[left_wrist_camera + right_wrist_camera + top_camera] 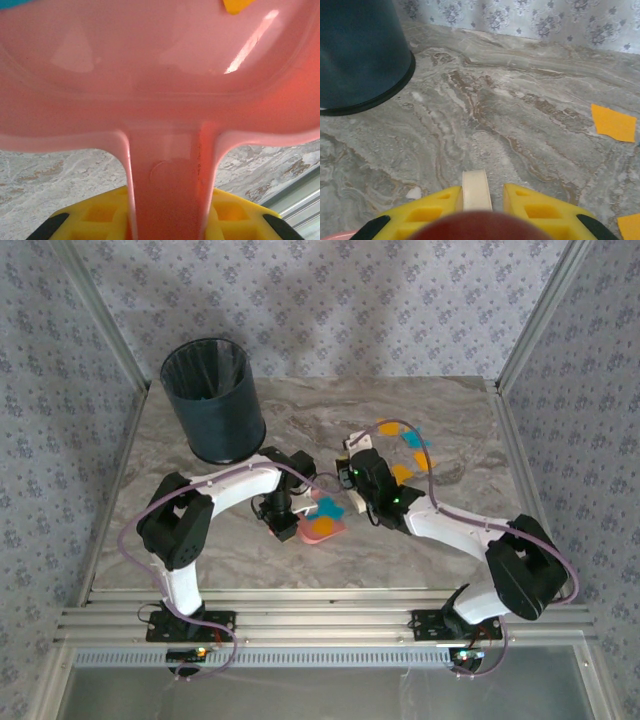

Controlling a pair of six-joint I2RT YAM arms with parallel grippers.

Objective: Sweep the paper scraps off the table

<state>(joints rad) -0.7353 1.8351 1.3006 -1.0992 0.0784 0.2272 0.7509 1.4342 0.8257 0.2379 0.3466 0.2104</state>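
The left end effector (167,220) pinches the handle of the pink dustpan (322,530), which carries a few paper scraps (327,506), while the right end effector (482,205) pinches a cream handle (476,190) near more scraps on the worktop (460,410), far right.

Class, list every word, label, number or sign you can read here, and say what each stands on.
None can be read.
Faint marks on the handle of the pink plastic dustpan are too blurred to read.
The dark round bin, the marbled table and the orange and teal paper scraps bear no writing.
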